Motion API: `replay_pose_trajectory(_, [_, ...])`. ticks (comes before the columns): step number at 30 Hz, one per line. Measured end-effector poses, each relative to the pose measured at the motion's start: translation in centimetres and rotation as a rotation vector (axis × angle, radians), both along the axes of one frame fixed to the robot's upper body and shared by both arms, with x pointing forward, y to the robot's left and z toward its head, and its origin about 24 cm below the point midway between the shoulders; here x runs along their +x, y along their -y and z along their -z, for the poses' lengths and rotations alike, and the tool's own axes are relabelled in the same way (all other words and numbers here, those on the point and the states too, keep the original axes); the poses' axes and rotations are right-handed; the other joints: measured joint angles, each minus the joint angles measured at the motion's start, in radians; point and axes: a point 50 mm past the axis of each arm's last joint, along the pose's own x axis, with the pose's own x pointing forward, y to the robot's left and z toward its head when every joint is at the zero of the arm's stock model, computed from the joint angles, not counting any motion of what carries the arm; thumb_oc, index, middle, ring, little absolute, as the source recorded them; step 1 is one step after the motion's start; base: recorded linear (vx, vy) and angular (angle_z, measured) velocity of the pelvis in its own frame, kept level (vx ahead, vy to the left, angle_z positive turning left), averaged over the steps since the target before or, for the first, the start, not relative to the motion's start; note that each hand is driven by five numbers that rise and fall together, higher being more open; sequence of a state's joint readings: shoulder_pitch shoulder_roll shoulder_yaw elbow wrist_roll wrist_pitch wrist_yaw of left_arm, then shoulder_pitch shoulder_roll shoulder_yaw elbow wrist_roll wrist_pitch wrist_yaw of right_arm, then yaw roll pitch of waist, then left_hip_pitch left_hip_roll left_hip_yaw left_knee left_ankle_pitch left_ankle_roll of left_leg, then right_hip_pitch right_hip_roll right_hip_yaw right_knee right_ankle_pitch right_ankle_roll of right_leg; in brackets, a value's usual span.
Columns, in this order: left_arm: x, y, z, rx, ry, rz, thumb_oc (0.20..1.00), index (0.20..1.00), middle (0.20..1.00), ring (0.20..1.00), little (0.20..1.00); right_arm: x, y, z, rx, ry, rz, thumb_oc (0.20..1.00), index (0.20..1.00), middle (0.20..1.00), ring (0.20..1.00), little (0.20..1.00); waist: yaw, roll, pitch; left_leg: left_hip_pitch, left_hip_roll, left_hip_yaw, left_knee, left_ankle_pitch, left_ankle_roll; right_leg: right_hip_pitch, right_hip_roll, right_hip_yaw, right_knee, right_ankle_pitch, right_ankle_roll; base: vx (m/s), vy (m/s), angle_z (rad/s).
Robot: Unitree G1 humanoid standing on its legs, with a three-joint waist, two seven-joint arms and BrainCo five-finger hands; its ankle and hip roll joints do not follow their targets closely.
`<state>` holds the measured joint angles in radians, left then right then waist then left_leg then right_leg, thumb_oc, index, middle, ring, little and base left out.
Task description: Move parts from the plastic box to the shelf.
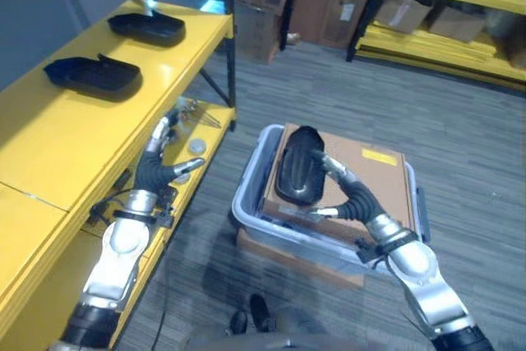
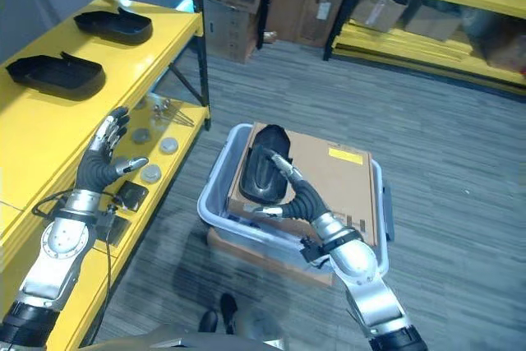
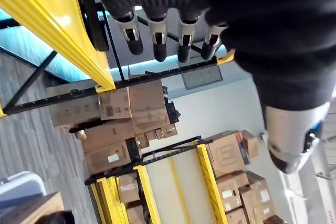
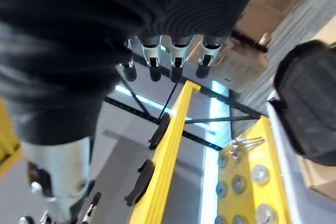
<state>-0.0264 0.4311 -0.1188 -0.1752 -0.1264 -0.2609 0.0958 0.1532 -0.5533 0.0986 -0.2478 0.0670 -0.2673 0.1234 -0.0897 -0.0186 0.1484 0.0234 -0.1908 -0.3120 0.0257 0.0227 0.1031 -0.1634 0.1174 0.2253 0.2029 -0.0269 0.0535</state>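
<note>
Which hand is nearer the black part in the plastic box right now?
Right. The right hand is open above the black part in the plastic box; the left hand is off by the yellow shelf, open.

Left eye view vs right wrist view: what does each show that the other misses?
Left eye view alone: most of the grey plastic box holding a brown cardboard carton, with the right hand open beside the black moulded part lying on it, and the open left hand by the shelf. Right wrist view alone: further round metal discs on the lower yellow board. Shared: that black part, the yellow shelf carrying two black parts, stacked cardboard boxes.
</note>
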Motion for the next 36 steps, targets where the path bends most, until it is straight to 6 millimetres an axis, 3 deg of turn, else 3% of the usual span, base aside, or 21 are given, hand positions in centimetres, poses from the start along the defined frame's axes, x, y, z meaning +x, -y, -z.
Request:
replay_pose_trajectory(2, [-0.1, -0.1, 0.1, 0.004, -0.006, -0.002, 1.0, 1.0, 1.0, 1.0, 1.0, 0.2, 0.8, 0.3, -0.03, -0.006, 0.042, 1.0, 1.0, 1.0, 1.0, 1.0, 0.022, 0.007, 0.007, -0.005, 0.003, 0.12, -0.022, 0.02, 0.023, -0.063, -0.033, -0.035, 0.052, -0.01, 0.048, -0.13, -0.033, -1.48])
replay_pose_trajectory(4, [0.1, -0.2, -0.2, 0.021, 0.002, 0.002, 1.0, 1.0, 1.0, 1.0, 1.0, 0.2, 0.8, 0.4, -0.038, -0.008, 0.046, 1.0, 1.0, 1.0, 1.0, 1.0, 0.019, 0.008, 0.026, -0.007, 0.001, 0.153, -0.025, 0.014, 0.015, -0.078, -0.067, -0.084, 0.051, -0.013, 0.067, -0.01, -0.059, -0.97])
replay_pose_trajectory(7, [0.7, -0.1, -0.2, 0.032, -0.004, 0.017, 1.0, 1.0, 1.0, 1.0, 1.0, -1.1, 1.5, 1.8, -0.063, -0.067, 0.091, 1.0, 1.0, 1.0, 1.0, 1.0, 0.0, 0.003, 0.039, -0.007, 0.005, 0.155, -0.028, 0.007, 0.02, -0.073, -0.075, -0.085, 0.023, -0.009, 0.064, 0.03, -0.091, -0.19])
replay_pose_trajectory(10, [0.7, -0.1, -0.2, 0.023, -0.005, 0.021, 1.0, 1.0, 1.0, 1.0, 1.0, -1.6, 2.5, 2.1, -0.107, -0.073, 0.15, 1.0, 1.0, 1.0, 1.0, 1.0, 0.007, 0.001, 0.051, -0.012, 0.007, 0.142, -0.028, 0.006, 0.021, -0.056, -0.101, 0.007, -0.027, 0.014, 0.056, 0.08, -0.093, 0.13])
replay_pose_trajectory(13, [0.7, 0.2, -0.1, 0.013, -0.013, 0.037, 1.0, 1.0, 1.0, 1.0, 1.0, -1.5, 2.9, 1.9, -0.116, -0.054, 0.182, 1.0, 1.0, 1.0, 1.0, 1.0, 0.012, -0.008, 0.05, -0.013, 0.014, 0.105, -0.035, 0.008, 0.016, -0.013, -0.142, 0.037, -0.109, 0.037, 0.063, 0.08, -0.129, 0.24])
replay_pose_trajectory(16, [0.3, 0.9, 0.7, 0.0, -0.05, 0.071, 1.0, 1.0, 1.0, 1.0, 1.0, 0.3, 4.0, 2.6, -0.16, -0.048, 0.275, 1.0, 1.0, 1.0, 1.0, 1.0, 0.036, -0.028, 0.043, -0.012, 0.048, 0.063, -0.07, 0.021, -0.023, 0.041, -0.142, -0.029, -0.231, 0.171, 0.046, -0.02, -0.12, 0.36])
replay_pose_trajectory(18, [0.2, 1.1, 1.0, -0.006, -0.065, 0.083, 1.0, 1.0, 1.0, 1.0, 1.0, 0.8, 4.3, 2.7, -0.176, -0.049, 0.302, 1.0, 1.0, 1.0, 1.0, 1.0, 0.041, -0.025, 0.044, -0.012, 0.066, 0.06, -0.084, 0.026, -0.036, 0.04, -0.13, -0.045, -0.234, 0.18, 0.039, -0.11, -0.099, 0.41])
replay_pose_trajectory(19, [0.3, 1.9, 1.1, -0.035, -0.075, 0.125, 1.0, 1.0, 1.0, 1.0, 1.0, 2.1, 4.8, 3.1, -0.177, -0.048, 0.36, 1.0, 1.0, 1.0, 1.0, 1.0, 0.054, -0.023, 0.045, -0.058, 0.082, 0.014, -0.076, 0.026, -0.069, 0.044, -0.122, -0.105, -0.273, 0.21, 0.004, -0.11, -0.101, 0.75])
replay_pose_trajectory(21, [1.1, 3.8, 0.6, -0.055, -0.061, 0.196, 1.0, 1.0, 1.0, 1.0, 1.0, 2.4, 5.6, 3.4, -0.173, -0.053, 0.424, 1.0, 1.0, 1.0, 1.0, 1.0, 0.047, -0.016, 0.055, -0.102, 0.104, -0.011, -0.081, 0.022, -0.077, 0.035, -0.127, -0.195, -0.284, 0.216, -0.012, -0.1, -0.085, 1.62])
replay_pose_trajectory(22, [1.9, 5.5, -0.1, -0.08, -0.046, 0.26, 1.0, 1.0, 1.0, 1.0, 1.0, 2.7, 6.0, 3.5, -0.173, -0.053, 0.47, 1.0, 1.0, 1.0, 1.0, 1.0, 0.025, -0.03, 0.063, -0.144, 0.142, 0.126, -0.078, -0.057, -0.096, 0.015, -0.16, -0.306, -0.284, 0.204, -0.039, -0.12, -0.062, 2.12])
replay_pose_trajectory(23, [1.9, 6.1, -0.5, -0.104, -0.037, 0.287, 1.0, 1.0, 1.0, 1.0, 1.0, 3.1, 6.1, 3.1, -0.172, -0.037, 0.486, 1.0, 1.0, 1.0, 1.0, 1.0, 0.013, -0.029, 0.064, -0.174, 0.168, 0.208, -0.07, -0.056, -0.096, 0.001, -0.169, -0.338, -0.284, 0.197, -0.048, -0.1, -0.051, 1.82])
replay_pose_trajectory(24, [1.8, 6.4, -0.7, -0.118, -0.032, 0.305, 1.0, 1.0, 1.0, 1.0, 1.0, 3.8, 5.9, 2.3, -0.163, -0.001, 0.495, 1.0, 1.0, 1.0, 1.0, 1.0, 0.023, -0.022, 0.068, -0.179, 0.198, 0.25, -0.064, -0.051, -0.096, -0.016, -0.161, -0.346, -0.284, 0.2, -0.048, -0.11, -0.054, 0.56])
replay_pose_trajectory(26, [1.6, 6.5, -0.6, -0.122, -0.04, 0.321, 1.0, 1.0, 1.0, 1.0, 1.0, 6.0, 5.1, -0.3, -0.163, 0.116, 0.49, 1.0, 1.0, 1.0, 1.0, 1.0, 0.041, 0.003, 0.081, -0.148, 0.234, 0.255, -0.064, -0.016, -0.112, -0.049, -0.135, -0.329, -0.284, 0.215, -0.048, -0.12, -0.022, -0.2])
replay_pose_trajectory(28, [1.9, 7.1, -1.0, -0.122, -0.032, 0.352, 1.0, 1.0, 1.0, 1.0, 1.0, 8.0, 4.5, -2.9, -0.136, 0.224, 0.51, 1.0, 1.0, 1.0, 1.0, 1.0, 0.038, 0.004, 0.131, -0.147, 0.229, 0.259, -0.077, 0.017, -0.142, -0.061, -0.137, -0.32, -0.284, 0.23, -0.039, -0.1, 0.009, -0.21])
replay_pose_trajectory(30, [2.5, 8.8, -1.9, -0.089, -0.009, 0.424, 1.0, 1.0, 1.0, 1.0, 1.0, 10.3, 4.3, -4.4, -0.128, 0.266, 0.553, 1.0, 1.0, 1.0, 1.0, 1.0, 0.044, -0.015, 0.178, -0.208, 0.2, 0.273, -0.061, 0.04, -0.147, -0.127, -0.16, -0.292, -0.284, 0.248, -0.016, -0.06, 0.014, -0.13])
replay_pose_trajectory(36, [2.6, 9.8, -2.7, -0.095, 0.012, 0.474, 1.0, 1.0, 1.0, 1.0, 1.0, 11.0, 5.1, -2.7, -0.215, 0.231, 0.675, 1.0, 1.0, 1.0, 1.0, 1.0, 0.071, -0.003, 0.218, -0.245, 0.172, 0.277, -0.051, 0.049, -0.133, -0.158, -0.185, -0.283, -0.284, 0.261, -0.004, -0.04, 0.015, 0.02])
